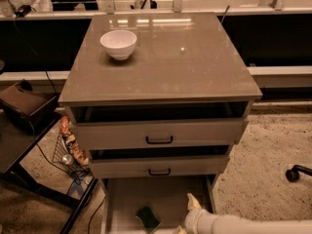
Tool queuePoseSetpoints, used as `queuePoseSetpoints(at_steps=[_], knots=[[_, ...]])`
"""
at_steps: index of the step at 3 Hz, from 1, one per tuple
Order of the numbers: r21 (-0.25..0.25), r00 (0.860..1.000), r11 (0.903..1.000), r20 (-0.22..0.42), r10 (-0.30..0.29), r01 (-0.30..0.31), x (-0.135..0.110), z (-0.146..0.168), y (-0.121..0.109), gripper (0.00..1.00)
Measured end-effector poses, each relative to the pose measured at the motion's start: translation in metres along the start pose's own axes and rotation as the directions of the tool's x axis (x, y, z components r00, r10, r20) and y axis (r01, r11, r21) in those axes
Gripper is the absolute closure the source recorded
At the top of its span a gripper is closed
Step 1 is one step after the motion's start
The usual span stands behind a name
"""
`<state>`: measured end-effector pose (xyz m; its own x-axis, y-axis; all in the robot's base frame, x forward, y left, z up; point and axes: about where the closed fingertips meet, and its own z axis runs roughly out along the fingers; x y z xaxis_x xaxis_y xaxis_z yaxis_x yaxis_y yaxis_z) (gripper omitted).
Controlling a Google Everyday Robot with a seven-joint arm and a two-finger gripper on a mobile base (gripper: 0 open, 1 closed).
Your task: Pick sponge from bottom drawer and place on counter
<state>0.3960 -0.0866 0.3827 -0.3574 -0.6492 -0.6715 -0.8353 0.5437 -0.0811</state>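
Robot gripper (191, 211) low in the open bottom drawer (168, 193), just right of the sponge (147, 218).

The dark green sponge lies on the drawer's pale floor near its front, seemingly not touching the gripper. The gripper comes in on a white arm (243, 224) from the lower right and is partly cut off, but it is wide open. A white bowl (118, 44) stands at the back left of the glossy counter (185, 62).
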Motion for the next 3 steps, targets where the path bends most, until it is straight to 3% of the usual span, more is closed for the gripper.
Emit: queuePoseSetpoints(at_steps=[1,2,3], knots=[[0.003,0.998,0.9981,0.013,0.062,-0.062,0.017,0.024,0.016,0.0],[-0.005,0.998,0.9982,0.01,0.06,-0.06,0.017,0.023,0.018,0.0],[-0.015,0.998,0.9977,0.014,0.066,-0.065,0.022,0.05,0.027,0.0]])
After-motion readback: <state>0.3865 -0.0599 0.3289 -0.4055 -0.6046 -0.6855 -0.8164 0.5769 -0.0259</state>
